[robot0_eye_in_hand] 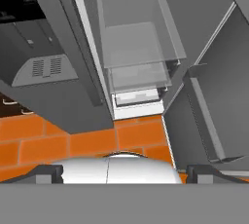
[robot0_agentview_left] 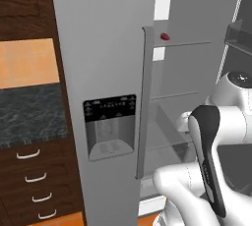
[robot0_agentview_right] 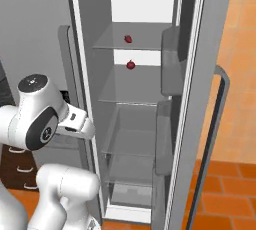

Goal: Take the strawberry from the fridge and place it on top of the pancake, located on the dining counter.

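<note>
High on a fridge [robot0_agentview_right: 190,34] shelf, strawberry [robot0_agentview_right: 131,64] sits well above the open hand [robot0_eye_in_hand: 124,172]

Fridge [robot0_agentview_left: 103,48]: matt grey outer skin, smooth, metal-like, no reflections. Dispenser panel [robot0_agentview_left: 109,109]: glossy black. Shelves [robot0_agentview_right: 132,86]: clear, glass-like, smooth. Strawberry [robot0_agentview_right: 130,65]: dark red with a slight sheen. Cabinets [robot0_agentview_left: 24,4]: dark wood with visible grain; drawer handles [robot0_agentview_left: 28,155] pale metal. Dark surface [robot0_agentview_left: 32,114]: speckled, polished stone. Floor [robot0_eye_in_hand: 73,138]: orange tile, matt.
</note>
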